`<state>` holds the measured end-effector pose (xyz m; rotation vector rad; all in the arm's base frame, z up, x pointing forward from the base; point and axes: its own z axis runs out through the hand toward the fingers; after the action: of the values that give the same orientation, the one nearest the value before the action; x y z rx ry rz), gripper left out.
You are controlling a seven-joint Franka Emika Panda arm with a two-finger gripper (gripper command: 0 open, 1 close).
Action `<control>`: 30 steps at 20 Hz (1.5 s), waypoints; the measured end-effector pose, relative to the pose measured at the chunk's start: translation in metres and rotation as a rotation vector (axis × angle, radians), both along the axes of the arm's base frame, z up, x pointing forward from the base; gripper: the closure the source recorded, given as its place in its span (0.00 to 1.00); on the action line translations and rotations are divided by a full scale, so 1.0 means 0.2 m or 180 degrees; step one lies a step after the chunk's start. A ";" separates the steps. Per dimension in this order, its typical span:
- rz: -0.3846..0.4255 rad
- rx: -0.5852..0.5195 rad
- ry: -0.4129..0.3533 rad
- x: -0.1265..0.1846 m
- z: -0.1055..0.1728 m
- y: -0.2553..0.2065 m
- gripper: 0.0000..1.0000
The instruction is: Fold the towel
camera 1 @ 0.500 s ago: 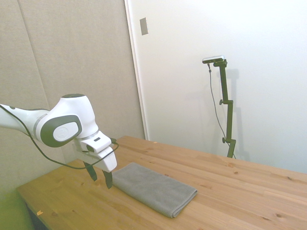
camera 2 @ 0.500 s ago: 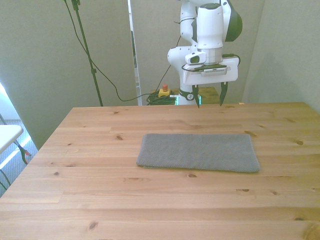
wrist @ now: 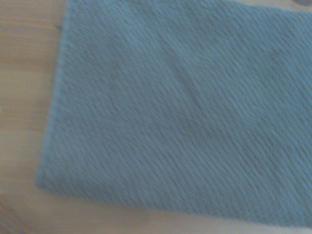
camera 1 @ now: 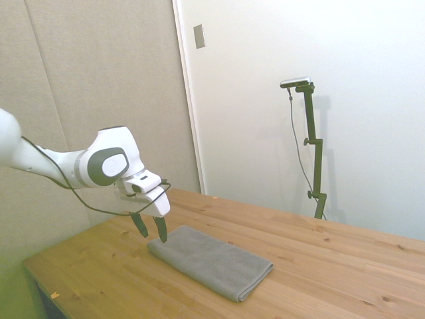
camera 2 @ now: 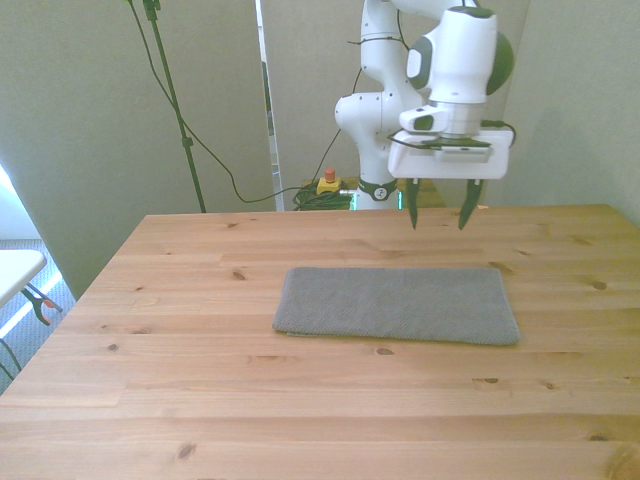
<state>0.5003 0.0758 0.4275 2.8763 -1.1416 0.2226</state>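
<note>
Flat on table (camera 2: 200, 400), towel (camera 2: 396, 304), open pincer (camera 2: 440, 214) above

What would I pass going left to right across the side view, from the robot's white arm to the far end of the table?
White arm → its gripper, jaws open and hanging just above the cloth's near end → grey towel lying flat → bare wooden table.

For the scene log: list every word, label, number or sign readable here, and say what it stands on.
None can be read.
The towel is plain grey, with no tag or print showing.
The hand carries no legible marking.
A round sticker at the arm's base bears a mark too small to read.
</note>
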 end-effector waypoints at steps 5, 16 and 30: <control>0.0167 -0.0322 0.0209 0.28 -0.12 0.38 0.00; 0.0097 -0.1403 0.0020 0.36 -0.31 0.63 0.00; -0.0008 -0.1543 0.0044 0.44 -0.42 0.67 0.00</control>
<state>0.5875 0.2095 0.3440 2.4447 -0.9310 0.4141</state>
